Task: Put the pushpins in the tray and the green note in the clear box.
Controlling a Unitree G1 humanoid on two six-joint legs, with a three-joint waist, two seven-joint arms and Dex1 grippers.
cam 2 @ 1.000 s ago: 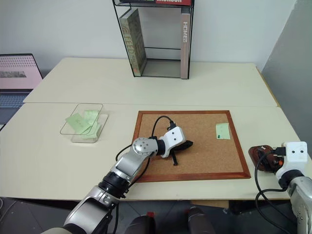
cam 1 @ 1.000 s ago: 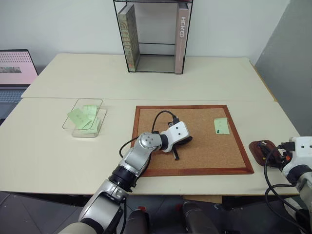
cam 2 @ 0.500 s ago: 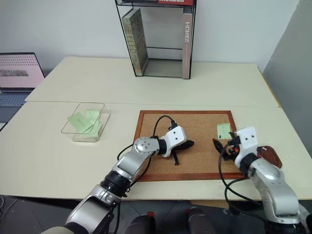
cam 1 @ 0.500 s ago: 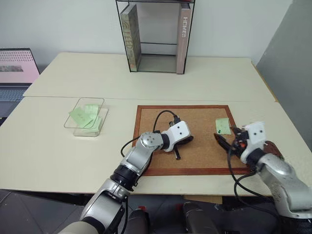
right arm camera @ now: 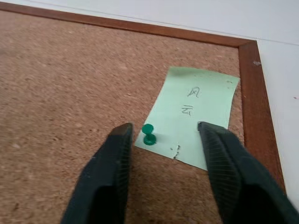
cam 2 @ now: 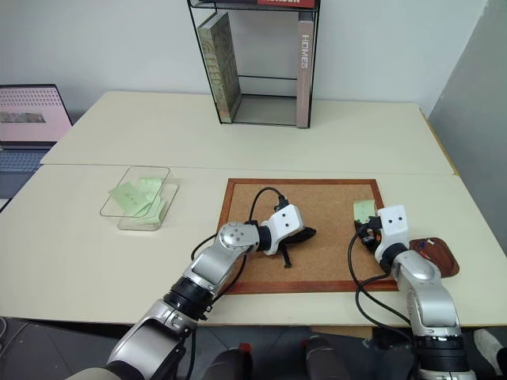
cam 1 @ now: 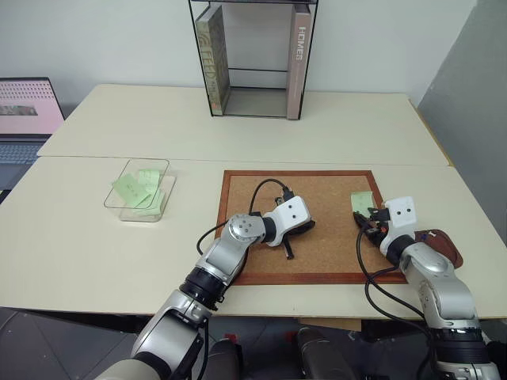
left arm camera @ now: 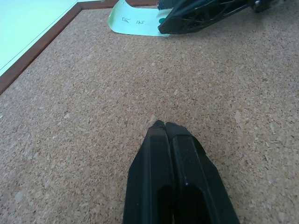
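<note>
Right gripper point(right arm camera: 161, 133) sits over the right side of the corkboard point(cam 1: 333, 237), and I see its fingers point(right arm camera: 110, 170) apart, holding nothing, straddling the green pin point(right arm camera: 148, 135) stuck in the note point(right arm camera: 194, 114) near the board's right edge. Left gripper point(left arm camera: 164, 125) rests mid-board, centre of frame, fingers pressed together with nothing between them. At right of frame the tray point(cam 1: 440, 245) lies on the table just off the board. At left of frame the box point(cam 1: 139, 190) holds other green slips.
</note>
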